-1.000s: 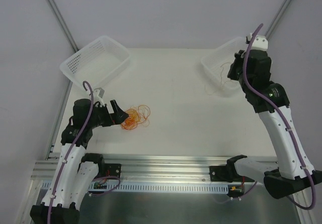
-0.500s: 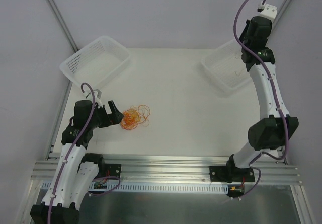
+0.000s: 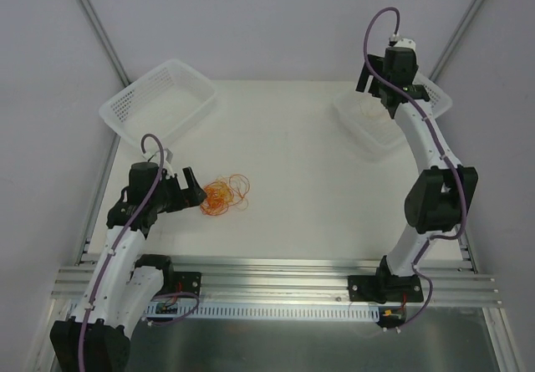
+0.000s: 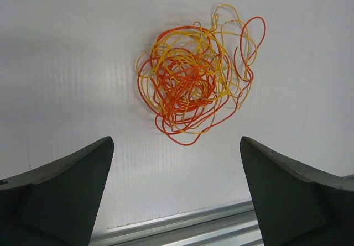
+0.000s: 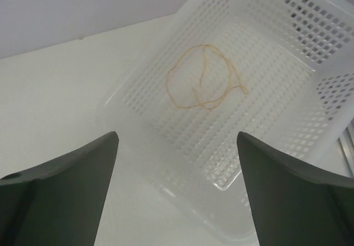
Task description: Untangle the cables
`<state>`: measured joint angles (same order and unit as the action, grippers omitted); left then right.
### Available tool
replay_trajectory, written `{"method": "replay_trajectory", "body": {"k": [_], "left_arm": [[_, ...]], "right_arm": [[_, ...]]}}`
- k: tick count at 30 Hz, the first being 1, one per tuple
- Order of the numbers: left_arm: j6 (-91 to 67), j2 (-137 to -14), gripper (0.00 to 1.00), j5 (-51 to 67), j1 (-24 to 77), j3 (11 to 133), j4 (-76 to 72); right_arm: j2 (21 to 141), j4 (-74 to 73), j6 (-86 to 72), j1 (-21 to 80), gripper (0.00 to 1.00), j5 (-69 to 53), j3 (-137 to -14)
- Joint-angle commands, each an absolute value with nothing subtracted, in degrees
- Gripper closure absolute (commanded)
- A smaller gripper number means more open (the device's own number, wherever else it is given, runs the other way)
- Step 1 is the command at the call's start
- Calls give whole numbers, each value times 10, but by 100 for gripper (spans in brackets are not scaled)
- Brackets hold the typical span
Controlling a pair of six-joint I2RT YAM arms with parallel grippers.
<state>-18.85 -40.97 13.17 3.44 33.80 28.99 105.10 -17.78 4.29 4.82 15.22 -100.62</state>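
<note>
As cables [image 4: 191, 83] lay knotted: judged light, limp, snag-prone.
Hold: an outer red loop [image 4: 264, 33] was favoured.
Left gripper [image 4: 176, 146]: spread, empty.
Right gripper [image 5: 177, 135]: spread, empty.

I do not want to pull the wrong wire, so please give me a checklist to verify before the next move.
1. The right end effector is open and holds nothing: ok.
2. The single cable lies inside the right basket, not gripped: ok.
3. The left end effector is open: ok.
4. The tangle rests on the table, centred ahead of the left end effector: ok.
5. Which strand would pull free without tightening a knot: cannot tell.
</note>
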Motion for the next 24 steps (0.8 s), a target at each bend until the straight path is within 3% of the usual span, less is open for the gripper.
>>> {"method": "replay_trajectory", "body": {"k": [1,9,14,24], "left_arm": [[-190,-423,1,142,40,333,287],[-232,-489,1,163,40,347,286],[-252,-545,3,173,51,366,274],[-289,-634,14,112,117,380,218]], "right_arm": [[945,-204,33,87,7,87,-957],[785,-222,-59,239,8,9,-735],[723,-148,-138,357,10,-18,-581],[683,-84,-196,527,14,57,-486]]}}
